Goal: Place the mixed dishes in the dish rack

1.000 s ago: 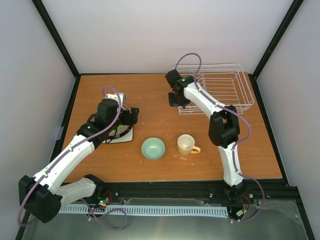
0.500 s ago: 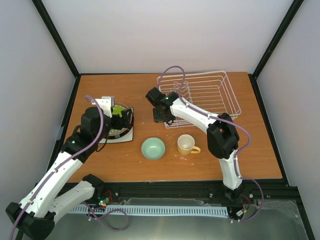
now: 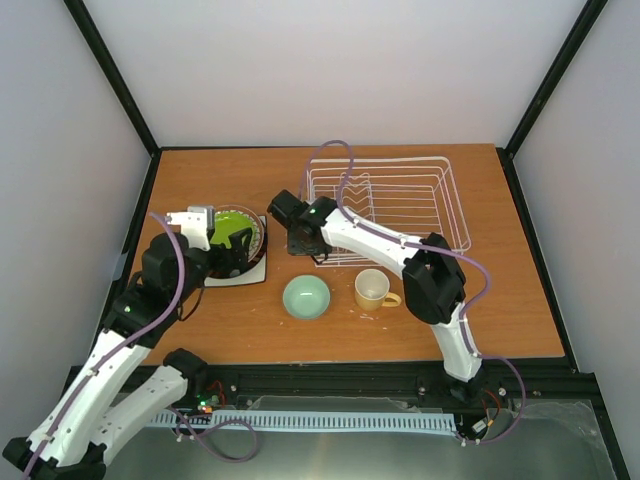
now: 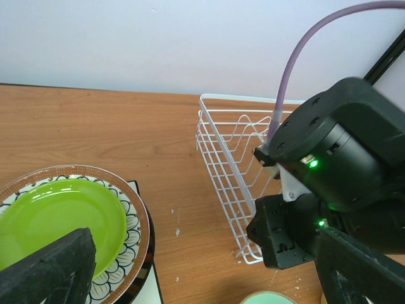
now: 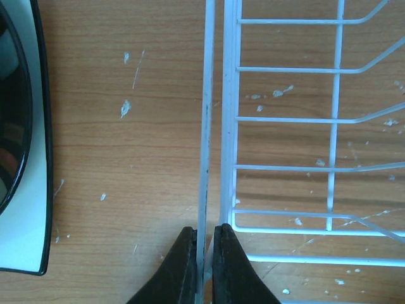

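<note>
right gripper [image 5: 204,239] is pinched shut on the end wire of the rack [image 3: 400,168], which sits at the back of the table [image 3: 500,300]. looks light but springy, so a low corner hold seems safer. left gripper [image 4: 202,278] hangs wide open over the green plate [image 4: 60,218].

I see the white wire dish rack [image 3: 390,171] at one o'clock, the lime-green plate [image 3: 232,226] topping the plate stack [image 3: 245,277] at ten, and the mint-green bowl [image 3: 306,297] and yellow mug [image 3: 373,289] upright at six.
</note>
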Robot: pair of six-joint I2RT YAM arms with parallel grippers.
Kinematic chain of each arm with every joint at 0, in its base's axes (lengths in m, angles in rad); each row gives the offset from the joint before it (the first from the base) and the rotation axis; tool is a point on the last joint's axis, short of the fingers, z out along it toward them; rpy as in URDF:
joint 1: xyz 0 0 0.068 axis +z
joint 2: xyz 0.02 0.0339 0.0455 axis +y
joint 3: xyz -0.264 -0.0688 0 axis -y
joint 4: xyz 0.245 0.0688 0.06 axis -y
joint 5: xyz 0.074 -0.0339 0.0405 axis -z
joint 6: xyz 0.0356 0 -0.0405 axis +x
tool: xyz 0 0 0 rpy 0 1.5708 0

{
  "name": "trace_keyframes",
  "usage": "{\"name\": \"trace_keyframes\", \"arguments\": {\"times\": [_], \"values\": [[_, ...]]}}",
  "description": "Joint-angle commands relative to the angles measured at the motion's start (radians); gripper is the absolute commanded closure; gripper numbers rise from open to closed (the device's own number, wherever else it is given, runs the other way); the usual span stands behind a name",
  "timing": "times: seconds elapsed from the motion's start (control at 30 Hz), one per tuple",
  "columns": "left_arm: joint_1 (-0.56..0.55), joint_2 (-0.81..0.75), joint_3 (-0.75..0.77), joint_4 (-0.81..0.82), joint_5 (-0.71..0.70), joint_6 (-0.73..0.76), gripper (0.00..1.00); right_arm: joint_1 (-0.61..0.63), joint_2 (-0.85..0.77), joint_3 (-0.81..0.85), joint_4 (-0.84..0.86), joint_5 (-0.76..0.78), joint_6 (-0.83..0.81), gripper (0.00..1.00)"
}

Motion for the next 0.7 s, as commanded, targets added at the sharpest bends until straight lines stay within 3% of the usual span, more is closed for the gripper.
{"name": "trace_keyframes", "arguments": {"times": [0.0, 0.43, 0.67], "values": [[0.004, -0.045, 0.0, -0.033, -0.009, 0.035, 0.05, 0.04, 0.018, 0.055, 0.108, -0.004, 0.14, 0.97], [0.004, -0.073, 0.007, -0.041, -0.019, 0.052, 0.05, 0.079, 0.112, 0.122, 0.073, -0.023, 0.14, 0.95], [0.003, -0.049, 0.013, -0.043, -0.026, 0.052, 0.04, 0.087, 0.131, 0.166, 0.007, 0.016, 0.136, 0.55]]}}
